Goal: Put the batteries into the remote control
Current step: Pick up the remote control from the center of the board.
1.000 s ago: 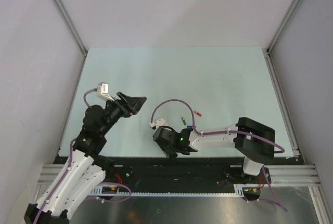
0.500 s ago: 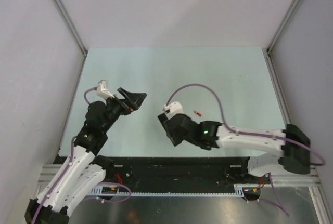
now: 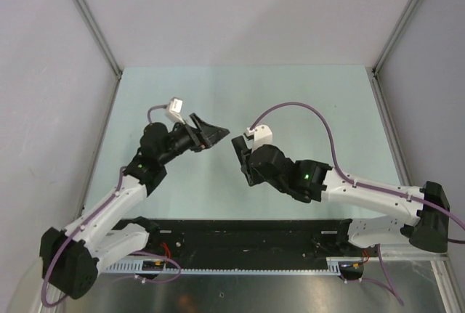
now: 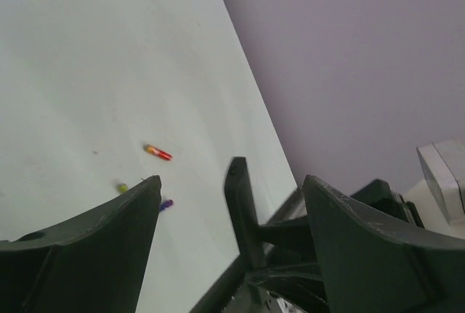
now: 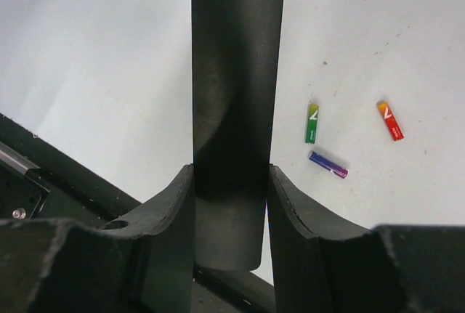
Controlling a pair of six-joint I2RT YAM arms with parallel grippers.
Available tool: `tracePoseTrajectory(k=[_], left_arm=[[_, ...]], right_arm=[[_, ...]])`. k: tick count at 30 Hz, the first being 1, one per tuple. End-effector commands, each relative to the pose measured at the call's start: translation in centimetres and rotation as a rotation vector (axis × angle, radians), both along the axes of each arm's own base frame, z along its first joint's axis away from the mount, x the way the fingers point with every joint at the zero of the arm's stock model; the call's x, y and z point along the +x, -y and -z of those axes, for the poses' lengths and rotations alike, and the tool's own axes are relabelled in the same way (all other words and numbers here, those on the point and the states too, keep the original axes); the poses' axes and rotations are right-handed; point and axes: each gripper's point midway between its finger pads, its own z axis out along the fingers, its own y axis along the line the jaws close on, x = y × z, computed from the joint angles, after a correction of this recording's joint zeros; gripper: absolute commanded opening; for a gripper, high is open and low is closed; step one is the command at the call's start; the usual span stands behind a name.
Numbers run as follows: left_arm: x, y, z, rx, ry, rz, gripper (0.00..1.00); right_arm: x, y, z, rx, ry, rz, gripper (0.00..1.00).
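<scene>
Remote control (image 5: 236, 102), a slim black bar with rounded corners and a dull, faintly grained face, is clamped near its lower end between the two curved fingers of the right tool (image 5: 232, 215). It stands out past the fingertips, lifted off the bench (image 3: 312, 95). The left tool (image 3: 208, 133) faces it from just beside, apart from it, with its fingers (image 4: 109, 233) spread wide and nothing between them. In the left wrist view the held bar stands on end in that gap.

Below the right tool three small cylinders lie flat on the bench and close together, none touching. The green battery (image 5: 311, 123) shades to yellow at one end. The red battery (image 5: 389, 120) shades to orange, and the blue-purple battery (image 5: 328, 164) lies nearest the tool. From the left wrist the left finger overlaps the edge of the green one, and in the overhead view the right arm (image 3: 363, 191) covers all three.

The bench is a smooth, pale mint sheet with a few dark specks. Plain grey-lilac walls (image 3: 240, 8) enclose it on three sides. Both arms are white and black, each with a looping purple cable (image 3: 305, 110). A black strip (image 3: 240, 232) runs along the near edge.
</scene>
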Motion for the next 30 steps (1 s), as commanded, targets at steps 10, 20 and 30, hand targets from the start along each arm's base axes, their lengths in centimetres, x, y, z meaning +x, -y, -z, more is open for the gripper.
tracePoseTrajectory(k=[10, 20, 30], left_arm=[[-1.5, 5.7, -2.2, -0.057, 0.049, 0.212, 0.79], [-1.5, 7.3, -2.3, -0.065, 0.054, 0.248, 0.47], [-1.9, 8.0, -3.6, -0.098, 0.089, 0.288, 0.4]], right_arm=[[2.2, -1.0, -6.1, 0.143, 0.126, 0.01, 0.0], [1.7, -2.0, -7.7, 0.195, 0.138, -0.02, 0.0], [1.4, -1.9, -7.8, 0.197, 0.131, -0.02, 0.0]])
